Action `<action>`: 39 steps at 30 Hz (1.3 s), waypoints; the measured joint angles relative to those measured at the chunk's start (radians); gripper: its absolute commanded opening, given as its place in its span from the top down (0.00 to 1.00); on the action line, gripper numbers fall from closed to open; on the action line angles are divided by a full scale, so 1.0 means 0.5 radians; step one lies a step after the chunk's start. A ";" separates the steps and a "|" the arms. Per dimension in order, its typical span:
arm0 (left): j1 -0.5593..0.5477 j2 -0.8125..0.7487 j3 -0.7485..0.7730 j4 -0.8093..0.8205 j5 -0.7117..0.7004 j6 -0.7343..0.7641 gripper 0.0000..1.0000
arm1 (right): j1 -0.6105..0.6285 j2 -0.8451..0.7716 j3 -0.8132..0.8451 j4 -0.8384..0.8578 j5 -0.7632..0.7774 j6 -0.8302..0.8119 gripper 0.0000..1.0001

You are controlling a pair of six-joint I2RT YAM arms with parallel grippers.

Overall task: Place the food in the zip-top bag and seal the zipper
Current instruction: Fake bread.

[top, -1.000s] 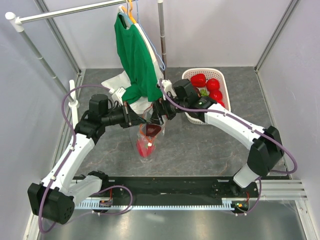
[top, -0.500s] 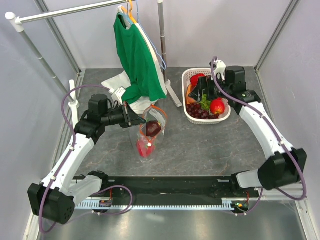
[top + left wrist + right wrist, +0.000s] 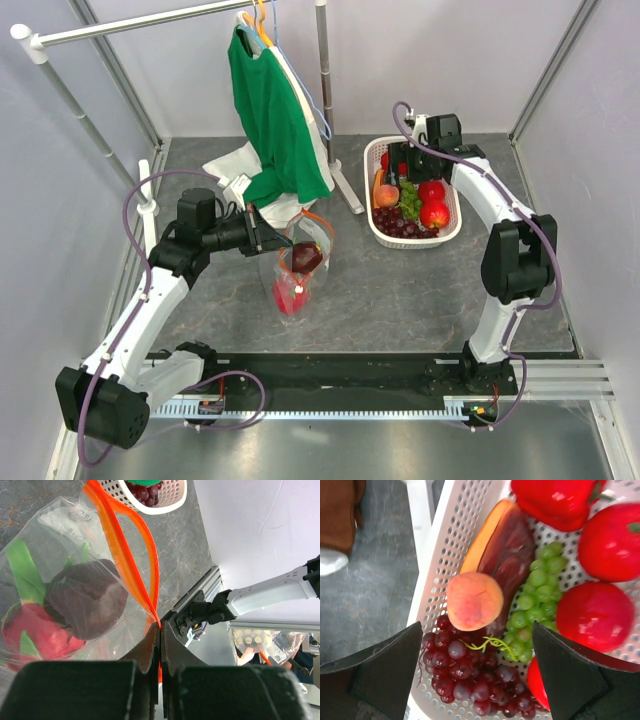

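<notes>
Right claw (image 3: 400,166) has swung away from the bag mouth, centre frame, where it was a second ago, and now hangs over the white basket (image 3: 415,243) in the upper right. In its wrist view the fingers stand spread wide with nothing between them, a peach (image 3: 474,607) straight below, green grapes (image 3: 535,595) to its right, purple grapes (image 3: 470,680) lower down. So that delivery looks done, and I'd say it's lining up the next pick.

Left claw (image 3: 160,630) hasn't budged: jaws pressed together, pinching the zipper (image 3: 115,539) edge and holding the zip-top bag (image 3: 300,262) up off the worktop (image 3: 400,290), mouth gaping. Inside sit the dragon fruit (image 3: 35,630) and a dark fruit (image 3: 87,600) resting against it.

Two pieces in, plenty in the basket, and the orange strip wide apart. Sealing looks some way off.
</notes>
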 measured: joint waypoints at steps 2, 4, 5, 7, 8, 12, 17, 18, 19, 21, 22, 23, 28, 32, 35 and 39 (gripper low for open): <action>0.000 0.000 -0.001 0.000 0.000 0.000 0.98 | 0.025 0.033 0.000 -0.032 0.002 -0.008 0.04; 0.000 0.000 -0.004 0.001 0.001 0.000 0.98 | 0.047 0.074 0.000 -0.047 0.002 -0.008 0.04; 0.000 0.000 -0.006 0.000 0.001 0.001 0.98 | 0.056 0.101 0.000 -0.050 0.002 -0.008 0.04; 0.000 0.001 -0.009 -0.001 0.001 0.001 0.98 | 0.070 0.159 0.000 -0.050 0.000 -0.007 0.04; -0.001 0.002 -0.010 0.000 0.001 0.001 0.98 | 0.072 0.196 0.000 -0.048 0.002 -0.005 0.04; -0.001 0.010 -0.010 0.000 0.002 0.001 0.98 | 0.079 0.297 0.009 -0.047 0.006 0.009 0.05; 0.000 0.028 -0.011 0.001 0.001 0.001 0.98 | 0.095 0.350 0.017 -0.027 0.012 0.011 0.08; 0.000 0.028 -0.011 0.000 0.002 0.001 0.98 | 0.098 0.350 0.017 -0.021 0.012 0.011 0.07; 0.000 0.028 -0.011 0.001 0.001 0.001 0.98 | 0.104 0.350 0.017 -0.005 0.012 0.011 0.07; 0.000 0.030 -0.011 0.001 0.002 0.001 0.98 | 0.108 0.351 0.017 0.018 0.011 0.015 0.07; 0.000 0.031 -0.011 0.001 0.001 0.001 0.98 | 0.109 0.352 0.017 0.024 0.011 0.017 0.07; 0.000 0.032 -0.011 0.001 0.002 0.001 0.98 | 0.111 0.352 0.017 0.034 0.011 0.019 0.11; 0.000 0.034 -0.011 0.001 0.002 0.001 0.98 | 0.111 0.368 0.034 0.052 0.010 0.031 0.32; 0.000 0.034 -0.011 0.000 0.001 0.001 0.98 | 0.104 0.336 0.008 0.056 0.011 0.010 0.44; 0.000 0.034 -0.011 0.000 0.001 0.001 0.98 | 0.099 0.217 -0.059 0.035 0.013 -0.021 0.46; 0.000 0.034 -0.011 0.000 0.001 0.000 0.98 | 0.088 -0.079 -0.089 -0.033 -0.042 -0.069 0.48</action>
